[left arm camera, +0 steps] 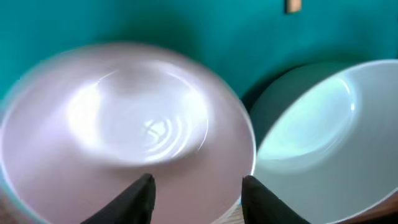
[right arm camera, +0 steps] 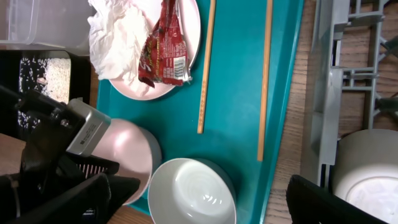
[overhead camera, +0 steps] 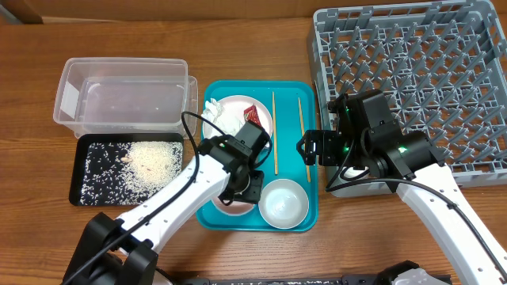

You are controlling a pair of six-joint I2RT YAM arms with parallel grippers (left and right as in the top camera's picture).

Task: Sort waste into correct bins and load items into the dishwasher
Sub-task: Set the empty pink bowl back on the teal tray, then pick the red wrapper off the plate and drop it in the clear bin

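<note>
Rice grains (overhead camera: 150,162) in black tray (overhead camera: 83,190), done; napkin (right arm camera: 115,40), red packet (right arm camera: 163,46), plate (right arm camera: 186,18), chopsticks (right arm camera: 205,68), white bowl (right arm camera: 193,190) unsorted on teal tray (right arm camera: 236,93), dish rack (overhead camera: 412,63) holding one white dish; left gripper (left arm camera: 198,186) spread over rim of pink bowl (left arm camera: 124,124), right gripper (overhead camera: 309,149) spread, empty-handed.

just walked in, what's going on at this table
Two robot arms are clearing a teal tray. The left gripper is open over the pinkish bowl, not closed on it. The right gripper hangs open and empty between the tray and the grey dish rack. A napkin and red packet sit on a white plate, next to two chopsticks. Rice lies in the black tray.
</note>
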